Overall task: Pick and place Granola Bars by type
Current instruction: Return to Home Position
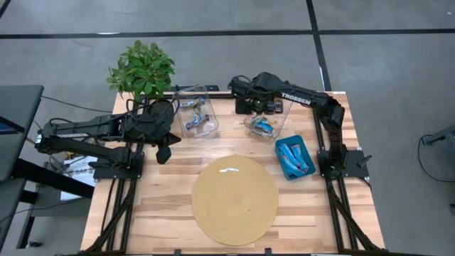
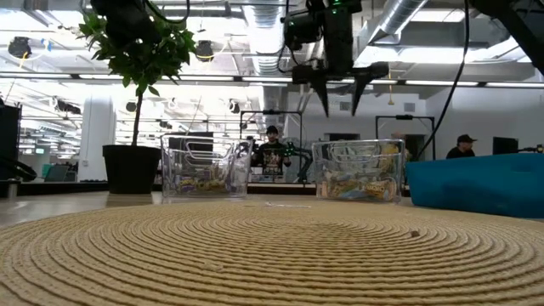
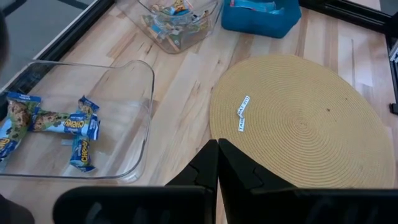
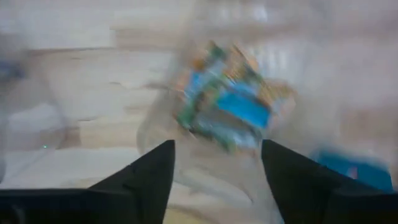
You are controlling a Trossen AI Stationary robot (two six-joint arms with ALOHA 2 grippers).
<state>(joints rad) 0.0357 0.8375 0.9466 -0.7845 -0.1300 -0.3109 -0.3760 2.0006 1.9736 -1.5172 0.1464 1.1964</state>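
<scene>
Granola bars lie in three places. Several sit in the left clear bin [image 1: 197, 117] [image 3: 50, 121], and several more fill the right clear bin [image 1: 266, 125] [image 2: 357, 174]. The latter show as a blue and multicoloured heap [image 4: 230, 102] in the right wrist view. Blue bars lie in the teal tray [image 1: 295, 158]. My right gripper [image 2: 340, 92] [image 1: 264, 108] is open and hangs above the right bin, touching nothing. My left gripper [image 1: 165, 151] [image 3: 217, 163] is shut and empty, over the table just left of the left bin.
A round woven mat [image 1: 234, 199] covers the table's near middle, with a small white label [image 1: 229, 170] [image 3: 242, 113] on it. A potted plant [image 1: 142, 67] stands at the far left corner. People stand in the room beyond the table [image 2: 272, 153].
</scene>
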